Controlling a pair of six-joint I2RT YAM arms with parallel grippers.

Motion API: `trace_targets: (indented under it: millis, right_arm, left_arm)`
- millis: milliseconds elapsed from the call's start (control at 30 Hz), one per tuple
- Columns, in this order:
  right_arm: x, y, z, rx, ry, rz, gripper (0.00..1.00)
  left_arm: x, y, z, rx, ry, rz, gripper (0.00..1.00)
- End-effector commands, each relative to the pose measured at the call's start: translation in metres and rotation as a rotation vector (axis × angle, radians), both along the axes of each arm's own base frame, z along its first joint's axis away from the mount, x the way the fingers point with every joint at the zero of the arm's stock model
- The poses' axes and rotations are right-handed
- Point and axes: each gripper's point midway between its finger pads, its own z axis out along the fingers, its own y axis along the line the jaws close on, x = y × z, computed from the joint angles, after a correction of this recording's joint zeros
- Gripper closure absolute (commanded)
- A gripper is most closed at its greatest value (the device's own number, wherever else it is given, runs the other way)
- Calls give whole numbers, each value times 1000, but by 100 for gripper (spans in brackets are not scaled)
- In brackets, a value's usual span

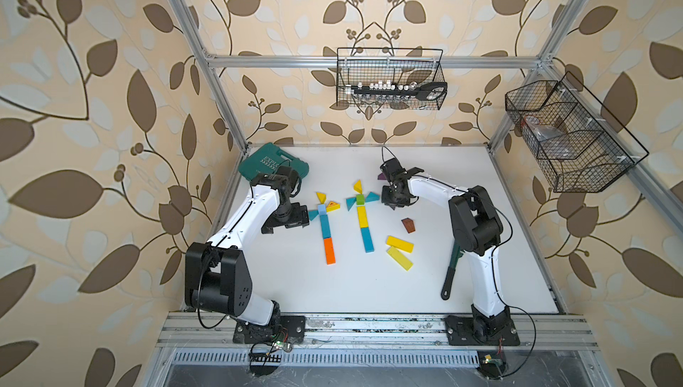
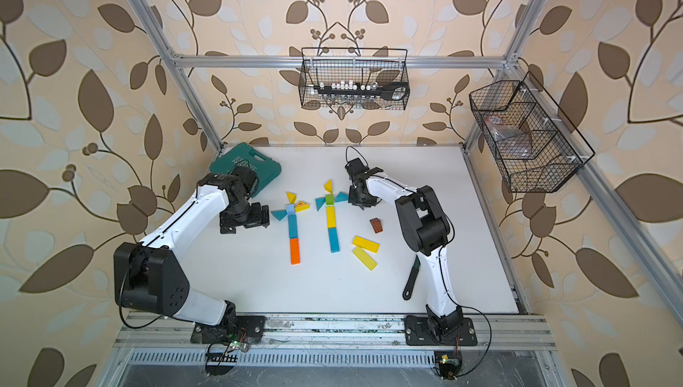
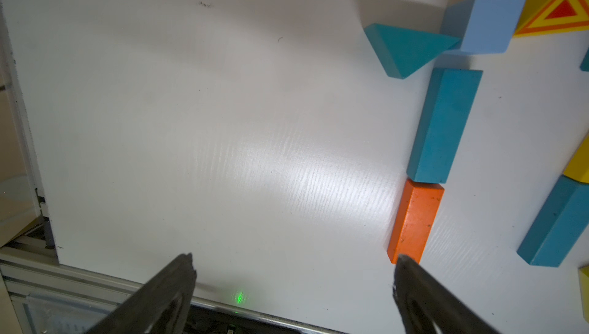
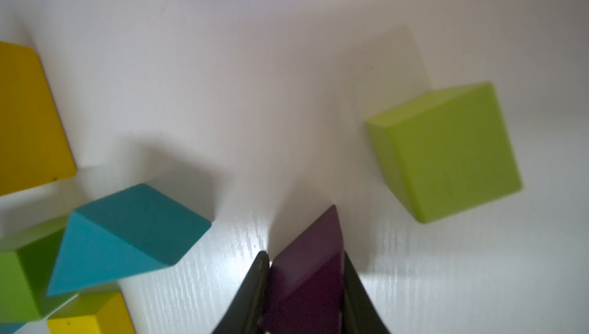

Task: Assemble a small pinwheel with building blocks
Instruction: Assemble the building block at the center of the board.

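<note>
Table point(image 1: 295, 292): white; it carries the blocks, the case and the wrench.
Left arm point(image 1: 236, 222): reaches from the near rail towards the left figure.
Right arm point(image 1: 480, 219): reaches from the near rail to the right side of the right figure's head.
Back basket point(image 1: 390, 78): wire, hung on the rear rail, with a black tool strip inside.
Side basket point(image 1: 569, 137): wire, on the right wall, with a clear bag inside.
Case point(image 1: 271, 163): teal, at the table's far left corner, partly hidden by the left arm.
Wrench point(image 1: 451, 274): dark, lying near the right arm's base, partly behind that arm.
Left figure point(image 1: 325, 226): a pale blue cube with wedges round it, then a teal bar and an orange bar point(image 3: 414, 220) end to end.
Right figure point(image 1: 362, 217): a green cube with yellow and teal wedges round it, then a yellow bar and a teal bar.
Yellow bars point(image 1: 400, 244): two, loose, side by side, right of the right figure.
Brown block point(image 1: 408, 225): loose, just beyond the yellow bars.
Loose cube point(image 4: 446, 150): green, alone on bare table near the right gripper.
Left gripper point(image 3: 294, 259): jaws spread wide with nothing between them, over bare table beside the orange bar.
Right gripper point(image 4: 304, 256): clamped on the purple wedge.
Purple wedge point(image 4: 315, 236): between the jaws, near the right figure's teal wedge point(image 4: 127, 240); whether it touches the table, I cannot tell.
</note>
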Motion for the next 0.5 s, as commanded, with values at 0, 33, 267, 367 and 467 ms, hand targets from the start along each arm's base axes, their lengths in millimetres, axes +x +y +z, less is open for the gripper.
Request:
trace_targets:
  millis: [0,33,267,367,467]
  right_arm:
    - [-1,-14,-15,-64,28,-79,77]
    - [-1,-17,-16,-72,27,-98,77]
    - [6,-17,-19,-52,11,-147,75]
    - [6,-17,-18,-51,11,-153,68]
    - [7,-19,-10,-49,-4,-163,52]
  left_arm:
    - [-1,7,1,20,13,8,1]
    - [-1,7,1,21,12,7,1]
    - [-1,6,1,16,15,2,1]
    - [-1,6,1,16,16,3,1]
    - [-2,6,0,16,20,2,1]
